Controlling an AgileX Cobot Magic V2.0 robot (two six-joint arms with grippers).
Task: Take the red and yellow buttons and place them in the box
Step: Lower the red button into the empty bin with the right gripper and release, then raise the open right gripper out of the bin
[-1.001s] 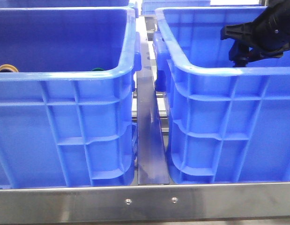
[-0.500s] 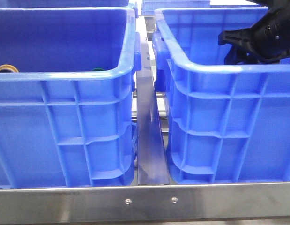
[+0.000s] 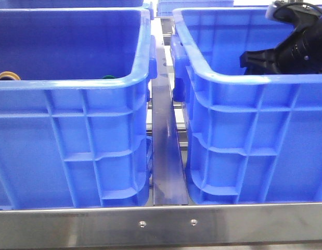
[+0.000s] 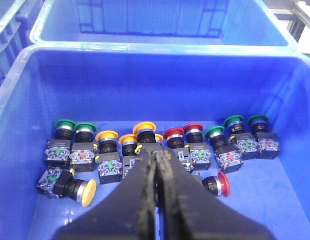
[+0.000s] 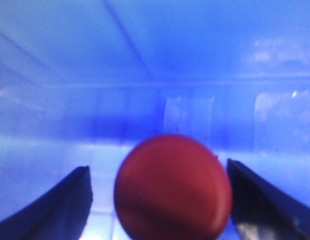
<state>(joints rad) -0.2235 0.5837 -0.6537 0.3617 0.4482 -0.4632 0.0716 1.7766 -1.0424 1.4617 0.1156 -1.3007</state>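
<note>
Two large blue plastic crates stand side by side on a steel-framed counter [image 3: 166, 224], with a narrow metal strip between them. The right gripper [image 5: 160, 210] hangs inside the right-hand blue crate [image 3: 239, 130], its black arm showing above the crate's rim in the front view. In the right wrist view its jaws stand wide apart, and a round red domed button cap [image 5: 173, 187] sits between them, with a gap on either side; whether it rests on the crate floor cannot be told from the blur. The left gripper [image 4: 157, 165] hovers over the left-hand blue crate [image 4: 24, 100], its jaws pressed together with nothing between them. Below it on the crate floor lies a row of push-button switches with green, yellow-orange and red caps, among them a yellow-orange capped button [image 4: 144, 129] and a red capped button [image 4: 193, 129].
</note>
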